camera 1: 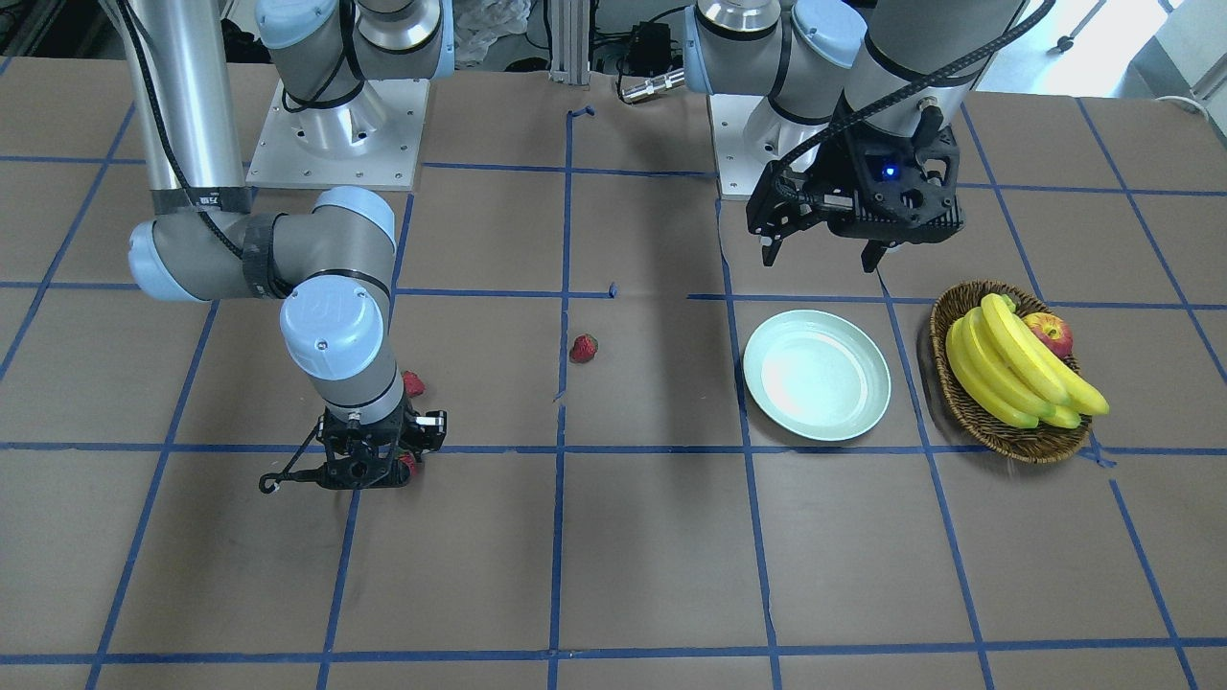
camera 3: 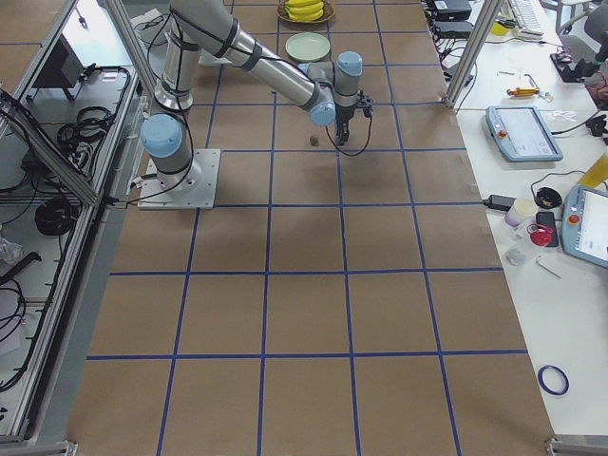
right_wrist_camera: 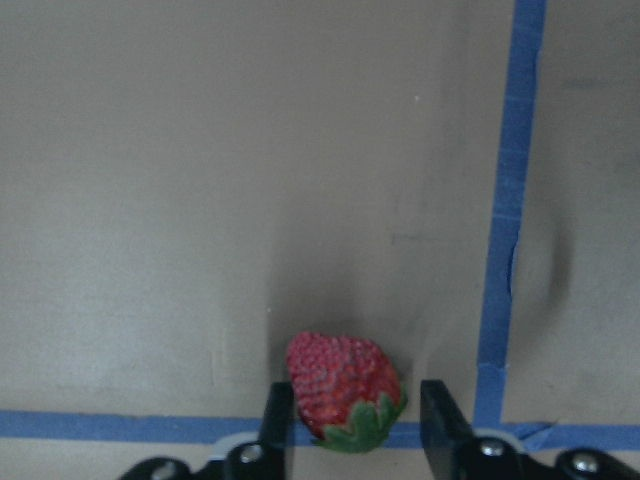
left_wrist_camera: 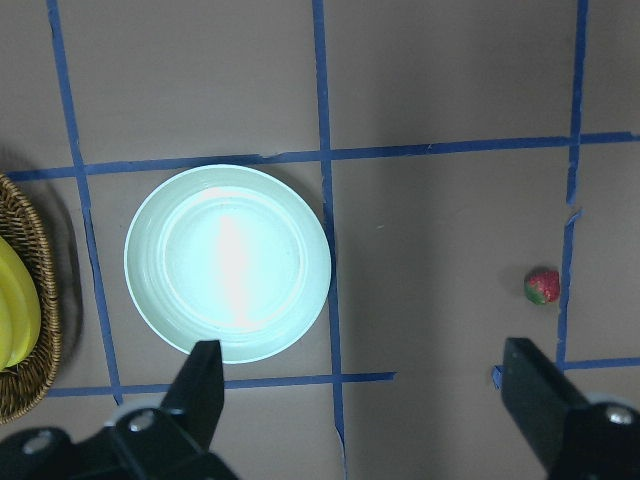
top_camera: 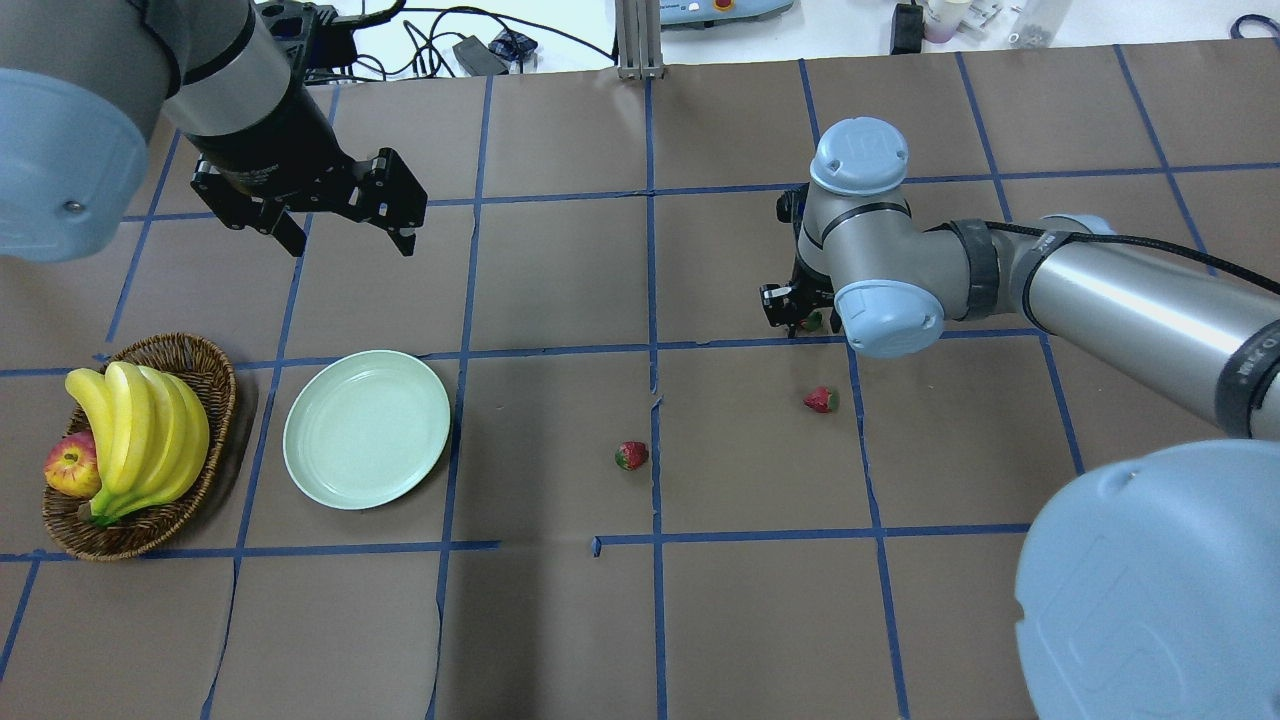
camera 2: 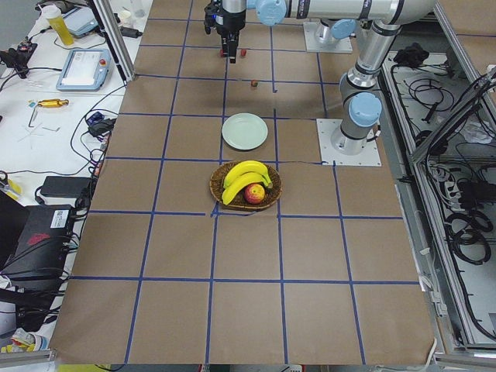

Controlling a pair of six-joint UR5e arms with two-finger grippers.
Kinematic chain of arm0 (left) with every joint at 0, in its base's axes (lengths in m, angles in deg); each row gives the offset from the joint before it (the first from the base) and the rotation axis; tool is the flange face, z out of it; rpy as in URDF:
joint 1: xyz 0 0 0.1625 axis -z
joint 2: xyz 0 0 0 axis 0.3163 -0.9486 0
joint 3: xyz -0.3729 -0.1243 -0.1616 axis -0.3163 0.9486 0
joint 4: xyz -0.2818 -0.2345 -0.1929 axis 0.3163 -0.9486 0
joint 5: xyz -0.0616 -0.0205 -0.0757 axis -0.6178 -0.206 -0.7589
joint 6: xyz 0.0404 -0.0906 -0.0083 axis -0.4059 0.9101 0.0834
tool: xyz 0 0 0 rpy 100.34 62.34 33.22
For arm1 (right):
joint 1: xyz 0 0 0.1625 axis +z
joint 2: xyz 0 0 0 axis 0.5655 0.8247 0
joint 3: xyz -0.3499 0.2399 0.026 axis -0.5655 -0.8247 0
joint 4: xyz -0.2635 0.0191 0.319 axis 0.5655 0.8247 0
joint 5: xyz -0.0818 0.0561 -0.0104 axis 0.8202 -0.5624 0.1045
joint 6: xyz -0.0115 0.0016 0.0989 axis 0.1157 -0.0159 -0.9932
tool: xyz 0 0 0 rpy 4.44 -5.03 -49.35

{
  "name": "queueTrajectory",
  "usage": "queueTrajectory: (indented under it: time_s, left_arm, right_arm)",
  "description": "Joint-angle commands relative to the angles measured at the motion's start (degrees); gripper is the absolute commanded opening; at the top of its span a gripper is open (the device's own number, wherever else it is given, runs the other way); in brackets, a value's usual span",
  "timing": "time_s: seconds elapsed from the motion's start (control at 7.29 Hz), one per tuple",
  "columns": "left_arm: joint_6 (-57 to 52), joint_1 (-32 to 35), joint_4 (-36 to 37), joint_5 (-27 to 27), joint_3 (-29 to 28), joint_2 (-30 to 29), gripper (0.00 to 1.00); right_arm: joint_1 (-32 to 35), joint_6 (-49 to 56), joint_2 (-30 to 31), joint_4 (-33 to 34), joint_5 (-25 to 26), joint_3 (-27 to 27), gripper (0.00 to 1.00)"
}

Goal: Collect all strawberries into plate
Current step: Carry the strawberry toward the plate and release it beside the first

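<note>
Right claw [camera 1: 369, 471] first: in the front-facing view we find it at the lower left, pointing straight down at the paper, its fingers hidden under its own body. A red sliver of the first strawberry [camera 1: 410, 467] peeks out beside it. The second strawberry [camera 1: 413, 384] is half hidden behind that arm's wrist. The third strawberry [camera 1: 584, 348] lies alone near centre, and the plate [camera 1: 817, 375] sits right of centre. White lettering on the black band [camera 1: 201, 199] is too small for us to read. The left claw [camera 1: 822, 257] hangs at the upper right, spread wide and gripping nothing.

From overhead, the blue joint cap [top_camera: 860, 150] bears an embossed mark we cannot make out.

At the bottom edge of the right wrist view, the fingers [right_wrist_camera: 440, 425] flank the first strawberry. One is against its side and a sliver of paper shows beside the other, so they are not pinching it.
</note>
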Motion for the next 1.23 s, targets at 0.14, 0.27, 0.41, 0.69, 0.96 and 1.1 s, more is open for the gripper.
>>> queueTrajectory:
  time_s: [0.14,0.27,0.41,0.69,0.96,1.1]
  left_arm:
    - [0.0,0.0,0.0,0.0,0.0,0.0,1.0]
    - [0.09,0.0,0.0,0.0,-0.09,-0.08,1.0]
    - [0.0,0.0,0.0,0.0,-0.09,-0.09,1.0]
    - [0.09,0.0,0.0,0.0,-0.09,-0.09,1.0]
    - [0.09,0.0,0.0,0.0,-0.09,0.0,1.0]
    - [0.09,0.09,0.0,0.0,-0.09,0.0,1.0]
  right_arm:
    - [0.35,-3.49,0.84,3.24,-1.79,-1.09,0.0]
    - [2.52,-10.82,1.11,2.99,-4.33,-3.27,0.0]
    - [7.59,-16.12,1.11,2.64,-4.53,-4.51,0.0]
    - [17.7,-27.71,0.77,2.72,-4.62,-4.44,0.0]
    - [26.41,-35.3,-0.46,2.72,-4.53,-4.61,0.0]
    - [27.76,-35.94,-2.3,2.89,-5.23,-4.44,0.0]
